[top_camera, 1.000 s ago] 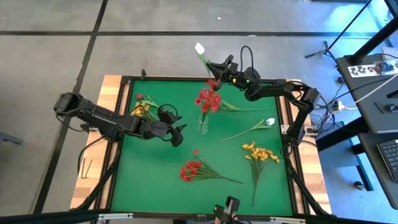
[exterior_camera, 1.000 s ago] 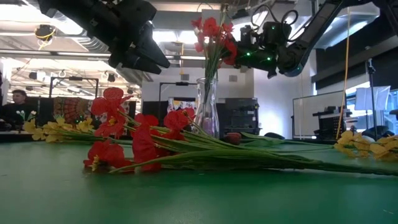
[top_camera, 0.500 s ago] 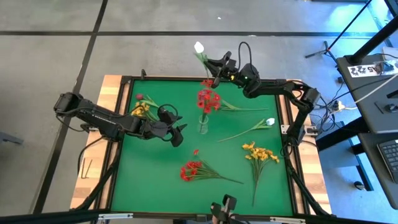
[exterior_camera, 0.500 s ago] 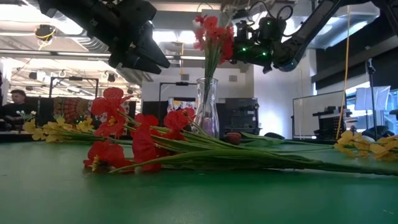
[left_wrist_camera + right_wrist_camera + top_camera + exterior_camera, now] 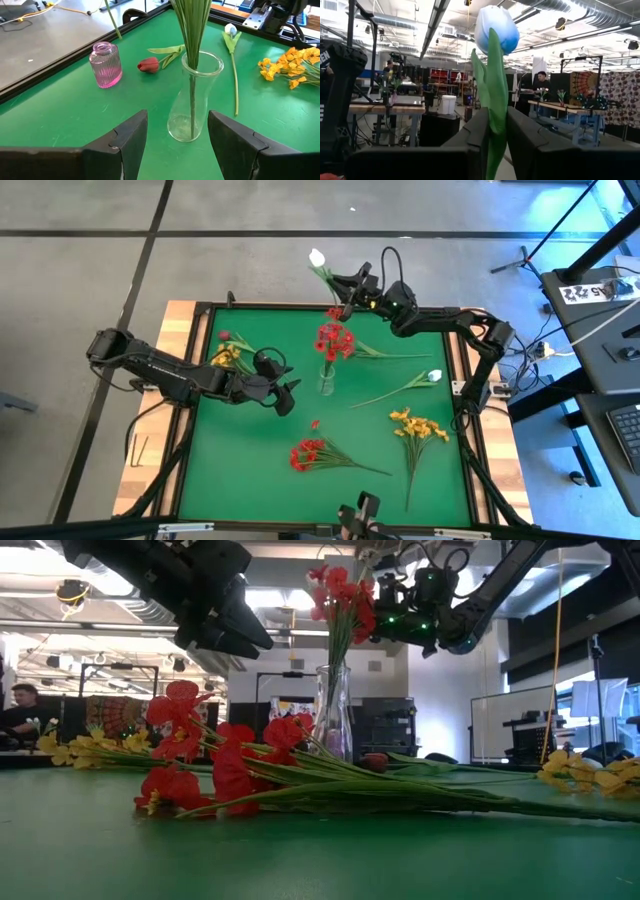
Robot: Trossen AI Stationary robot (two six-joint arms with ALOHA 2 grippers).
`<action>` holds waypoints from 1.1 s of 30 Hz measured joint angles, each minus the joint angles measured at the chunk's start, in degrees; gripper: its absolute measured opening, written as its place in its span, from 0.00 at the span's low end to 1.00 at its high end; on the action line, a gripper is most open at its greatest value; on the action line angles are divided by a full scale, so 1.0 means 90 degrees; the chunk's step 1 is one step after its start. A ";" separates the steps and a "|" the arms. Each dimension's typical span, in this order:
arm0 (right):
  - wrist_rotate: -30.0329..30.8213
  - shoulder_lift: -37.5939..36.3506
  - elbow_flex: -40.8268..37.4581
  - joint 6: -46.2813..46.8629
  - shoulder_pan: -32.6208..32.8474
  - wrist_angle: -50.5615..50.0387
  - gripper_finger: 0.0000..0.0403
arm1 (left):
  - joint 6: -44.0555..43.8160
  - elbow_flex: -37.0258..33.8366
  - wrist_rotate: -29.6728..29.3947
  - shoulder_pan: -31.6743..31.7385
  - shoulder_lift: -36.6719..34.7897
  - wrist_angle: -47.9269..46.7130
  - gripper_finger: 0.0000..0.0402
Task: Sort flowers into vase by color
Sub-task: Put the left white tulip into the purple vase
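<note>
The right gripper [image 5: 343, 284] is raised over the far edge of the green table [image 5: 250, 470], its jaws clamped on the green stem of a white tulip [image 5: 318, 258] whose bud stands up past the fingers [image 5: 470, 135]. The left gripper [image 5: 290, 397] hovers just beside the clear glass vase [image 5: 194, 97] with its jaws spread and nothing between them — the vase holds a red cluster [image 5: 334, 340] on straight stems. On the table lie another red bunch [image 5: 306, 453], two yellow-orange bunches [image 5: 418, 425] [image 5: 226, 357], a second white tulip [image 5: 433, 376], a dark red bud [image 5: 148, 64] and a small pink vase [image 5: 105, 64].
</note>
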 joint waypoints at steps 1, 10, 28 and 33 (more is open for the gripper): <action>0.0000 0.0000 0.0000 0.0000 0.0000 0.0003 0.15 | 0.0004 0.0000 0.0000 0.0000 0.0000 0.0000 0.51; 0.0000 0.0000 0.0000 0.0006 0.0000 0.0513 0.02 | 0.0492 0.0000 -0.0265 0.0137 -0.0002 0.0351 0.51; -0.0291 0.0957 0.1066 0.0346 0.0005 0.0310 0.00 | 0.0510 0.0001 -0.0262 0.0136 -0.0002 0.0330 0.51; -0.0289 0.0957 0.0931 0.0254 0.0002 0.0165 0.00 | 0.0554 0.0002 -0.0262 0.0136 -0.0002 0.0265 0.51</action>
